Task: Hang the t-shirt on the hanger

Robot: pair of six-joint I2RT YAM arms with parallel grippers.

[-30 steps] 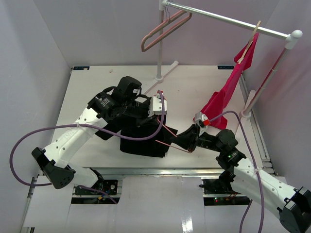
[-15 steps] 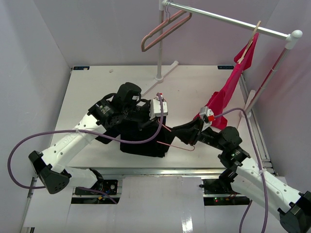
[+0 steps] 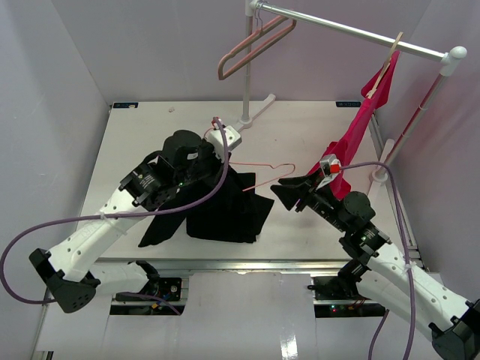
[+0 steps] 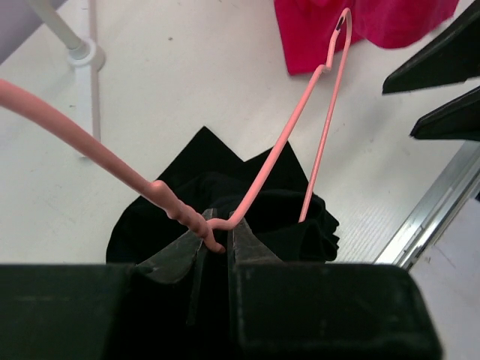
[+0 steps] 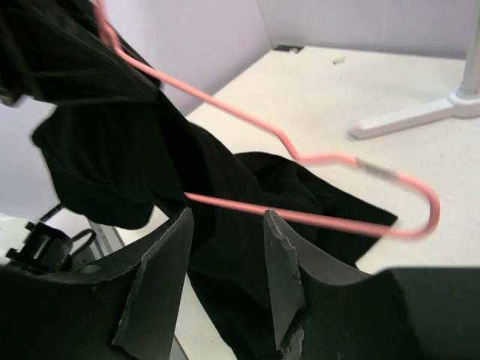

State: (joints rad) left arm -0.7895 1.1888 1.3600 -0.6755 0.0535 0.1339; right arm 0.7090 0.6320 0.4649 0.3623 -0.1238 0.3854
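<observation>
My left gripper is shut on the twisted neck of the salmon-pink wire hanger and holds it above the table; the grip shows in the left wrist view. The hanger points its triangle toward my right arm. The black t-shirt hangs bunched from under the left gripper down to the table. It is dark cloth below the jaws. My right gripper is open and empty. In the right wrist view the hanger's lower wire runs just beyond its fingertips, in front of the t-shirt.
A clothes rack stands at the back, its foot on the table. A dusty-pink hanger and a wooden hanger with a red shirt hang from its rail. The red shirt also shows in the left wrist view.
My left gripper has lifted the hanger up and back, swinging its triangle toward the right arm, with the t-shirt partly raised. My right gripper has drawn back from the hanger's corner.
</observation>
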